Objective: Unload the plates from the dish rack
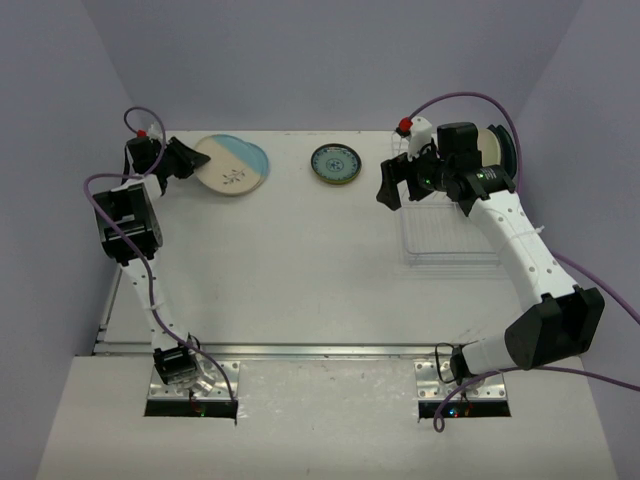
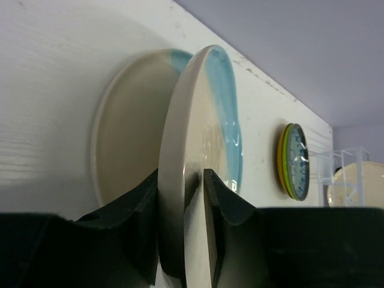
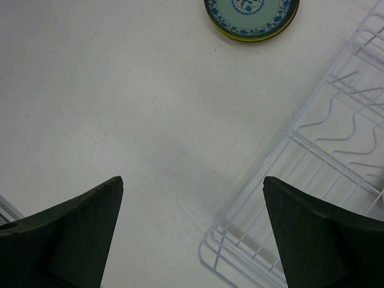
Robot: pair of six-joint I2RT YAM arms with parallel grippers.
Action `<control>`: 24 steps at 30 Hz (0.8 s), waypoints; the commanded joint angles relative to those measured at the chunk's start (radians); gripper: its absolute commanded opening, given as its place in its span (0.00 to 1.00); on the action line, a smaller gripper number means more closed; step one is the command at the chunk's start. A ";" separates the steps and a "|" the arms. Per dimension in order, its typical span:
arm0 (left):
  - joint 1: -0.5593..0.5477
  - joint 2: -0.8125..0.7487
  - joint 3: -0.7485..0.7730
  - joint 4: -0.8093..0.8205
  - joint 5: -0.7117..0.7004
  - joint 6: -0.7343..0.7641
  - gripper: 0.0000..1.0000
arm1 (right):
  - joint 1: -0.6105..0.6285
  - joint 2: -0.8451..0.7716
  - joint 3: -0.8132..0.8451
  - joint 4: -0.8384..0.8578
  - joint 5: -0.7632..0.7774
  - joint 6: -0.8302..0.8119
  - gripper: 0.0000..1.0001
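A cream and light-blue plate (image 2: 198, 138) stands tilted with its rim between the fingers of my left gripper (image 2: 181, 174), which is shut on it at the table's far left (image 1: 195, 160). A like-coloured plate (image 2: 123, 129) lies flat under it. A small teal-patterned plate (image 1: 336, 163) rests on a lime-green one at the far middle. The white wire dish rack (image 1: 450, 240) stands at the right, with a cream plate (image 1: 492, 140) upright in its far end. My right gripper (image 1: 400, 180) hangs open above the table beside the dish rack's (image 3: 336, 138) left corner.
The table's back edge and the lilac wall lie just behind the plates. The right arm reaches over the dish rack. Both arm bases sit at the near edge.
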 commanded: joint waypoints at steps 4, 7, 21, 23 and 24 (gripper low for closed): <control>0.004 -0.011 0.067 -0.151 -0.163 0.185 0.35 | -0.001 0.014 0.016 0.030 -0.025 0.001 0.99; -0.003 -0.007 0.089 -0.188 -0.196 0.219 0.39 | -0.001 0.023 0.029 0.023 -0.031 0.005 0.99; -0.113 0.002 0.171 -0.312 -0.334 0.385 0.74 | -0.001 0.039 0.041 0.013 -0.034 0.002 0.99; -0.133 0.001 0.178 -0.312 -0.337 0.392 0.75 | -0.001 0.040 0.040 0.013 -0.030 -0.002 0.99; -0.138 0.001 0.179 -0.312 -0.338 0.396 0.75 | -0.001 0.039 0.039 0.013 -0.028 -0.004 0.99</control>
